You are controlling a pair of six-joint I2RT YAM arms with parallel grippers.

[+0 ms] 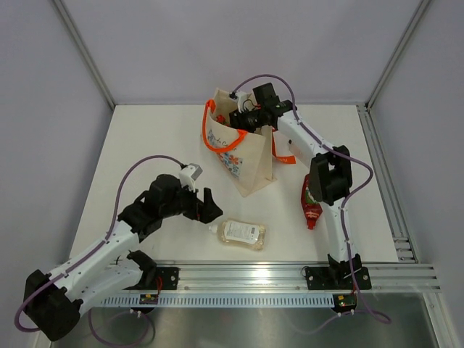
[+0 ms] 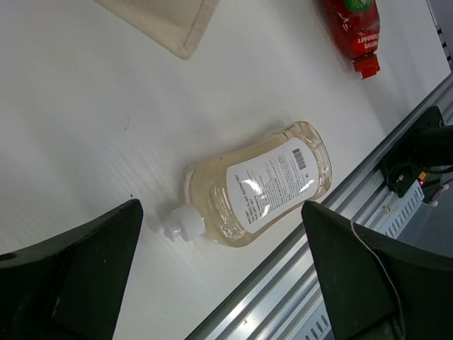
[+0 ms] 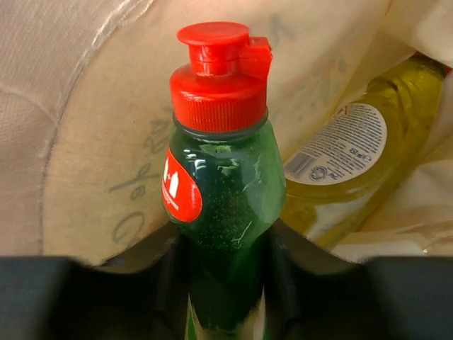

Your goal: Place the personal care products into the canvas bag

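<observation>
Cream canvas tote bag (image 1: 254,165) w/ bright orange handles (image 1: 217,138) stands upright mid-table, toward the far side, floral print facing the left-near side. The right gripper (image 1: 241,118) reaches in at the bag's open top from the right. In the right wrist view its black fingers (image 3: 297,283) are opening around the lower body of a green plastic squeeze bottle w/ red flip cap (image 3: 223,205), cap end pointing away from the gripper and bare canvas of the bag's inner wall right behind it. A yellow squeeze bottle w/ white label (image 3: 354,159) lies inside the bag, just beside the green one on its right. The left gripper (image 1: 212,205) sits over the white table (image 1: 145,138), jaws spread wide, nothing betw. them held. In the left wrist view both its fingers (image 2: 85,276) frame a clear-beige squeeze bottle w/ white cap and white label (image 2: 258,184). That bottle lies on its side near the front aluminium rail (image 1: 254,275), cap end toward the left gripper, no contact visible. A red squeeze bottle (image 1: 312,206) lies flat on the table right of the bag, partly under the right arm (image 1: 330,177), cap toward the near edge, well apart from the clear-beige one.
</observation>
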